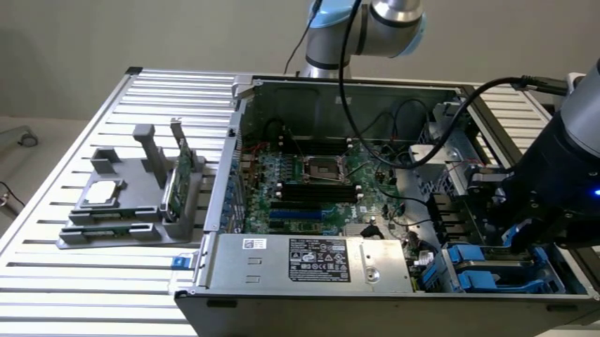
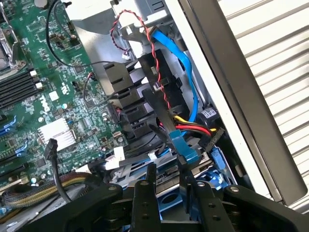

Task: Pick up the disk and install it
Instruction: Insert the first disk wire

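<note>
Slatted metal table (image 1: 84, 298) carrying open computer case (image 1: 375, 309), side panel off.

Exterior view: gripper (image 1: 513, 237) low over drive bay in case corner, on exterior view's right. Disk (image 1: 473, 277) sits there, standing on edge, blue carrier showing.

Wrist view: gripper (image 2: 167, 169) right over disk (image 2: 215, 166), just beside red-yellow-black power cable (image 2: 193, 126). Jaws clamped or released: cannot tell.

Judged step: install, seating stage, pick-up apparently done. Calls for square line-up with bay rails and keeping clear of cables.

Long axis mostly hidden under gripper; seems to run across bay. Pointing end not readable.
</note>
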You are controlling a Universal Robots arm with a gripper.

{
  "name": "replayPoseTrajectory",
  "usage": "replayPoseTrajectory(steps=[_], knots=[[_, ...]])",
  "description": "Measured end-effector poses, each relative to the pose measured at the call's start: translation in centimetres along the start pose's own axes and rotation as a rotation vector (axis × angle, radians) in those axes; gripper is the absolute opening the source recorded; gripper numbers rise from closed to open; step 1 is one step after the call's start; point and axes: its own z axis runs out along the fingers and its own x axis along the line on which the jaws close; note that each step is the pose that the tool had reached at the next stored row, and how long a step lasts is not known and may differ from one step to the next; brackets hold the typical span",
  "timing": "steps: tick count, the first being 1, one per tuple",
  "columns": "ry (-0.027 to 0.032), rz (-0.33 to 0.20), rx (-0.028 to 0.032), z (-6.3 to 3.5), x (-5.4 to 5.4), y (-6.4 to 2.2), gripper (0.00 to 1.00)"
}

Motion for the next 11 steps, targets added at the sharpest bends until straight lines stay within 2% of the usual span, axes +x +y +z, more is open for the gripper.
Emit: replayPoseTrajectory(steps=[11], knots=[[-0.0060,0.046,0.0033,0.14,-0.38,0.79,0.33]])
